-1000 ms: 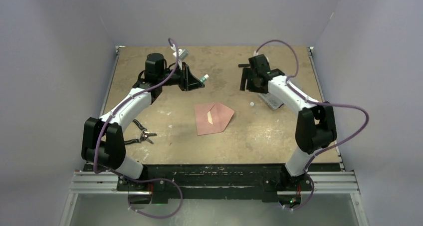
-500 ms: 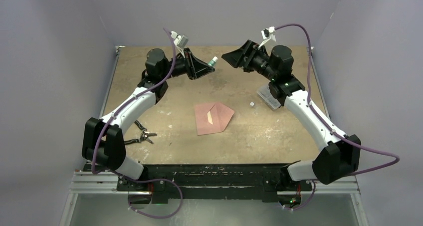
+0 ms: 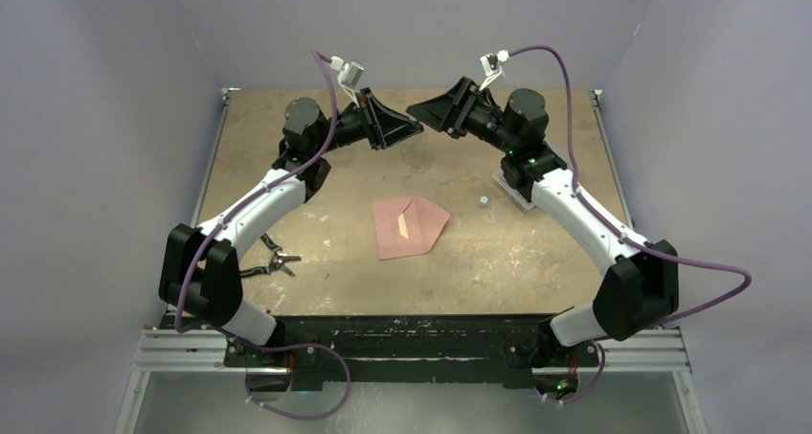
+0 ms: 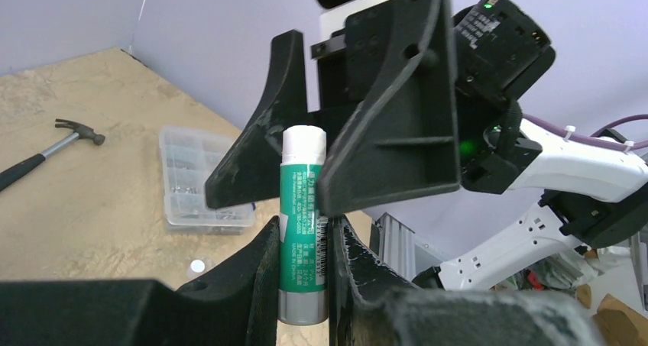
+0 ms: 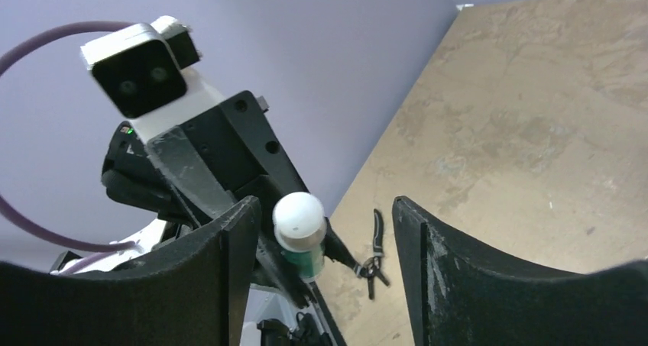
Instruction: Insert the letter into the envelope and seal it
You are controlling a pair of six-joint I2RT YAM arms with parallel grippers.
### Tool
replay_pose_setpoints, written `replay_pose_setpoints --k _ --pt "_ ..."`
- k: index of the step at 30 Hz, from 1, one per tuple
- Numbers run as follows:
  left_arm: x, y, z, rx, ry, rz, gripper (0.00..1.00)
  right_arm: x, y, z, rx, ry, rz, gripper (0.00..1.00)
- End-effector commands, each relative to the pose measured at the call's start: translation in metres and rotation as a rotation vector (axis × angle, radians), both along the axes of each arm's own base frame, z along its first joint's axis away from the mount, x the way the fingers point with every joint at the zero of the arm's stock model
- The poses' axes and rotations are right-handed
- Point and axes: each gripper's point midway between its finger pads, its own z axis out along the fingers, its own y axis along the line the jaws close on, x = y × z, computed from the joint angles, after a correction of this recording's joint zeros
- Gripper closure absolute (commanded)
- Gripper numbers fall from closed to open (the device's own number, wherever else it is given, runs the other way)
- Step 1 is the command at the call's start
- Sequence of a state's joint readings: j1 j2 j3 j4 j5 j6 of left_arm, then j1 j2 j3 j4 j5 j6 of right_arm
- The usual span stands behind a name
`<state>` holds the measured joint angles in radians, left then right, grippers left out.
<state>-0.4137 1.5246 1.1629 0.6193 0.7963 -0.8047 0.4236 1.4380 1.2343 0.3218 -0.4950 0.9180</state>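
Clamping glue stick [image 4: 302, 208] aloft in left gripper [image 4: 304, 273], straddling its white tip [image 5: 299, 216] with wide-open, empty right gripper [image 5: 321, 220], apparently for handover or uncapping.

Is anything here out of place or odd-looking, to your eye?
Nothing is spilled or broken. Odd for a letter job: pliers lie at the left of the table, and a small white round piece sits loose, right of the envelope.

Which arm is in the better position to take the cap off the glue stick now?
The right, probably: the right gripper is open facing the white cap, while the left gripper is shut on the glue stick.
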Motion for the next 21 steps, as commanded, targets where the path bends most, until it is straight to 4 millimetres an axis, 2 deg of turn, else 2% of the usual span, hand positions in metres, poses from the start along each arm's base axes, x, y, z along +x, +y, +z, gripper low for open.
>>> replay_pose_setpoints --k 1,6,9,11,14,17,21 --pt "-0.002 0.0 0.021 -0.05 -0.044 0.009 1.0 -0.007 0.007 0.028 0.038 -0.062 0.041 0.4" --pt "-0.006 0.0 0.02 -0.038 -0.034 -0.007 0.98 -0.007 0.005 0.032 0.034 -0.085 0.029 0.79" --pt "-0.012 0.0 0.015 0.017 -0.04 -0.039 0.72 -0.005 0.004 0.032 -0.013 -0.123 0.021 0.93" --pt "-0.013 0.001 0.007 0.082 -0.022 -0.044 0.57 -0.004 0.005 0.028 -0.056 -0.148 0.029 0.96" --pt "-0.013 0.008 0.001 0.148 -0.011 -0.042 0.45 -0.014 0.012 0.012 -0.14 -0.175 0.124 0.97" --pt "-0.015 0.014 0.002 0.153 -0.009 -0.065 0.41 -0.022 0.017 0.005 -0.183 -0.197 0.202 0.96" --pt "-0.015 0.015 0.0 0.147 0.005 -0.083 0.42 -0.025 0.022 0.003 -0.2 -0.229 0.257 0.95"
